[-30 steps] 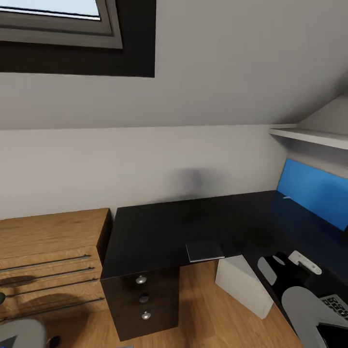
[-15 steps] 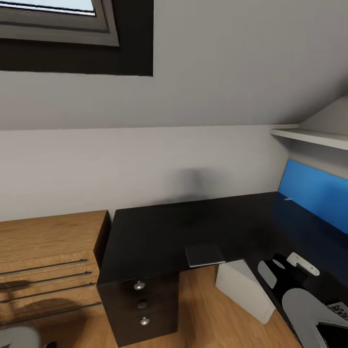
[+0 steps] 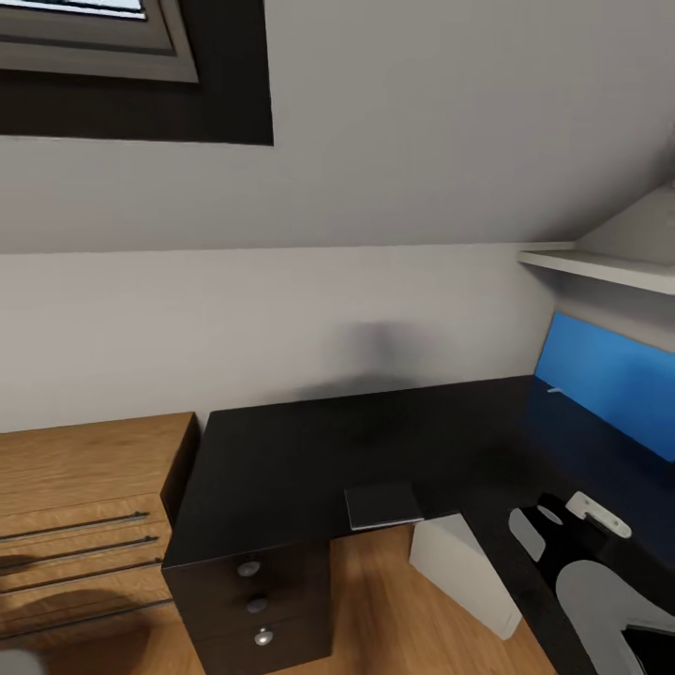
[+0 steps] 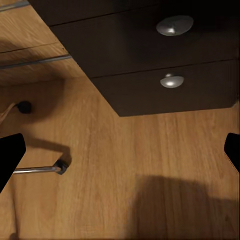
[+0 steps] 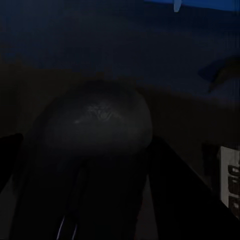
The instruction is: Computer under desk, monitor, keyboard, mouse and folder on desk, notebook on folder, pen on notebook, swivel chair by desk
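The mouse [image 5: 95, 125] lies between the 2 dark fingers of the right gripper [image 5: 85, 147], over the glossy black desk [image 3: 300, 450], with the key rows of the keyboard [image 5: 231, 175] close beside it. The right wrist view is too dark to show whether the jaws are clenched on the mouse or merely flank it, so I cannot tell. It looks light and rigid, but its domed, smooth shell would likely slip under a pinch across the crown. The flatter flanks, low and near the middle of its length, seem the better hold, with gentle force. The left gripper [image 4: 120, 150] is spread wide and carries nothing, hanging over the wooden floor [image 4: 165, 145] by the desk's silver-knobbed drawers [image 4: 174, 25]. The notebook [image 3: 384, 506] lies at the desk's front edge, and the computer [image 3: 459, 562] stands beneath.
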Motion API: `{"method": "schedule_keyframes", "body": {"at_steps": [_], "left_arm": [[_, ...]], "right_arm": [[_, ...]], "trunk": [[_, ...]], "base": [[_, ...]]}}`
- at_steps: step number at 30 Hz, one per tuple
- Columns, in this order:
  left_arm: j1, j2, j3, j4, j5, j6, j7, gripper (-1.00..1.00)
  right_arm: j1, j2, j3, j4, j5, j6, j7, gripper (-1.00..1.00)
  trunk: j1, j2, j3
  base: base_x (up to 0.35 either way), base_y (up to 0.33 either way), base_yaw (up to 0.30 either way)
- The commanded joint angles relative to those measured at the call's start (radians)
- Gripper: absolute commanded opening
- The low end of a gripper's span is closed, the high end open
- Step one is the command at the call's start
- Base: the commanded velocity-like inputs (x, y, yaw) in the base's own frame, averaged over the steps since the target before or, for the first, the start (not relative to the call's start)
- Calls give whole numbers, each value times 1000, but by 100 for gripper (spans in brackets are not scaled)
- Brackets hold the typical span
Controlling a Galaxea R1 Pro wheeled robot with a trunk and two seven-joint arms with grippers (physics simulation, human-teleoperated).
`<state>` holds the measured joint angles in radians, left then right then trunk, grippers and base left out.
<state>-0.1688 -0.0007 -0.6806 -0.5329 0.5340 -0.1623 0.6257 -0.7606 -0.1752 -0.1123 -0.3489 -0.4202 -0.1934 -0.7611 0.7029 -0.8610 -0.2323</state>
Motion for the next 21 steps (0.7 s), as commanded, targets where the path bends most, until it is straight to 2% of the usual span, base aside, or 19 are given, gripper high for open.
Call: {"method": "schedule_keyframes", "body": {"at_steps": [1, 5, 10, 11, 14, 15, 17, 21], "left_arm": [[-2, 1, -8, 0, 11, -7, 7, 100], [-2, 2, -6, 1, 13, -7, 7, 100], [-2, 2, -5, 1, 14, -8, 8, 100], [-2, 2, -5, 1, 14, -8, 8, 100], [-2, 1, -8, -6, 11, -11, 5, 100], [-2, 1, -8, -57, 12, -14, 5, 100], [-2, 1, -7, -81, 13, -14, 6, 100], [-2, 2, -7, -95, 13, -15, 7, 100]], "right_arm": [[0, -3, 2, -1, -14, -9, 0, -100], [0, -11, 1, 0, -15, -9, 1, -100], [0, -52, -3, 44, -19, -8, 30, -100], [0, -72, -4, 53, -21, -8, 38, -100], [0, -91, -4, 56, -21, -7, 41, -100], [0, -110, -4, 57, -29, -2, 42, -100], [-1, -122, -5, 57, -59, 19, 42, -100], [-2, -129, -4, 52, -120, 95, 41, -100]], "trunk": [[0, -1, -1], [0, -1, -1], [0, -1, -1], [0, -1, -1], [0, -1, -1], [0, -1, -1], [0, -1, -1], [12, -22, -11]], "base": [[3, -288, 0], [1, -202, 0], [0, -29, 0], [0, -2, 0], [0, -1, 0], [0, 0, 0], [0, 0, 0], [0, 0, 0]]}}
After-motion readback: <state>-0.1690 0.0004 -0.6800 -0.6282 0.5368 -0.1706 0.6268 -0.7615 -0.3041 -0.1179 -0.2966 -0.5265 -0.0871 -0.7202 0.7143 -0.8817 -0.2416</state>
